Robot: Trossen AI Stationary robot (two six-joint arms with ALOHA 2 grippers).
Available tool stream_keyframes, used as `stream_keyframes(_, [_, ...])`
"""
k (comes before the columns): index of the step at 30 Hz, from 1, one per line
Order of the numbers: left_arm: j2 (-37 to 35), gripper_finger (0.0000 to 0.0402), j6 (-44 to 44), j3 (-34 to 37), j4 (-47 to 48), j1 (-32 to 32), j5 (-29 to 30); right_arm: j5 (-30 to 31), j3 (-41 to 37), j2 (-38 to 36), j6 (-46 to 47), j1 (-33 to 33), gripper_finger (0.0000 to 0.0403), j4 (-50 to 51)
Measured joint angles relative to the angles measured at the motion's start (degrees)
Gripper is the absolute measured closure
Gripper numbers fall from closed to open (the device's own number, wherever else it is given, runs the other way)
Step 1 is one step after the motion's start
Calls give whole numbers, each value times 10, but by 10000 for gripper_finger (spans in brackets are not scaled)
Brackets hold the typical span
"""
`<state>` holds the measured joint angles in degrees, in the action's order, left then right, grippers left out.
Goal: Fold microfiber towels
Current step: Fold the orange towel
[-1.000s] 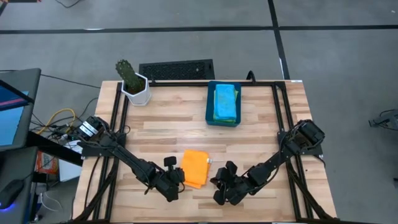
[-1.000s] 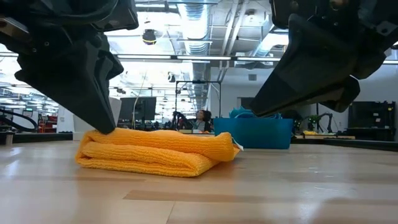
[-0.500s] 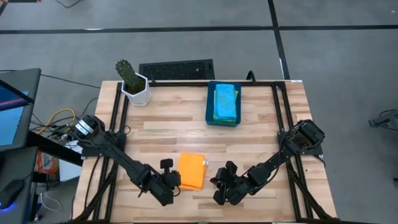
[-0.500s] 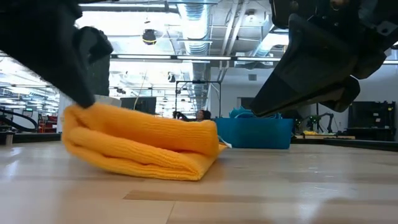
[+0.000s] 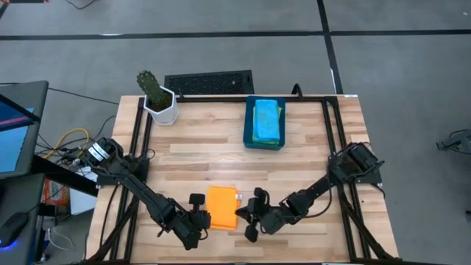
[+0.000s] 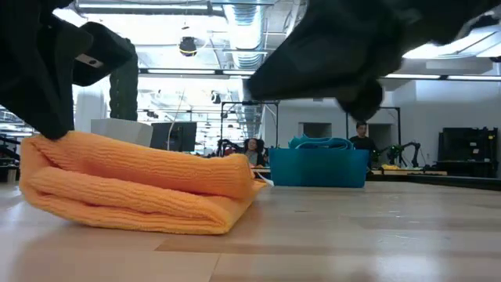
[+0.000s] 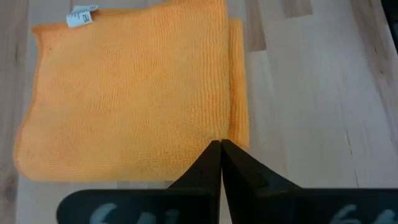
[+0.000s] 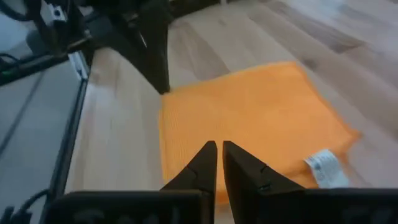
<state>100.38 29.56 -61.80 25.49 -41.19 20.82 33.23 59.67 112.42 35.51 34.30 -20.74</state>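
Observation:
A folded orange microfiber towel (image 5: 221,208) lies flat near the table's near edge, with its white tag (image 7: 82,17) at the far right corner. My left gripper (image 5: 205,221) is shut, its tips on the towel's near left corner. My right gripper (image 5: 248,216) hangs just right of the towel, pointing at it. Its fingers (image 8: 217,147) are together, with only a slit between them and nothing in it. In the low view it is clear above the towel (image 6: 141,184). Other towels, light blue and green (image 5: 266,118), lie in the blue bin (image 5: 248,132). My left gripper presses its shut fingertips (image 7: 221,149) down on the orange towel's top layer at the near left corner (image 7: 214,127), beside the stacked edges (image 7: 239,93). The fingers slant down from the table's left. The towel lies flat on the table, still folded. Whether a layer is pinched, I cannot tell.
The blue bin stands at the far middle of the table. A white pot with a cactus (image 5: 158,99) stands at the far left corner. Black rails (image 5: 140,132) run along both sides of the table. Bare wood (image 5: 206,151) lies between the bin and the towel.
My left gripper has moved toward the table's near edge and a little left, dragging the orange towel with it. The towel has slid along the table, stayed folded and turned a little squarer. My right gripper has moved left toward the towel and tipped nearer to level.

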Motion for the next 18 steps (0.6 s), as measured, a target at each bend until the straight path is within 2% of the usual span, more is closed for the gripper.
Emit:
stream_keyframes(7, [0, 401, 5, -1, -14, -18, 43, -59, 11, 72, 4, -16, 351, -120])
stream_keyframes(13, [0, 401, 21, -1, -20, -46, 92, -66, 44, 116, 6, -18, 351, -128])
stream_keyframes(18, [0, 401, 24, -1, -19, -62, 101, -80, 73, 152, 16, -19, 351, -127])
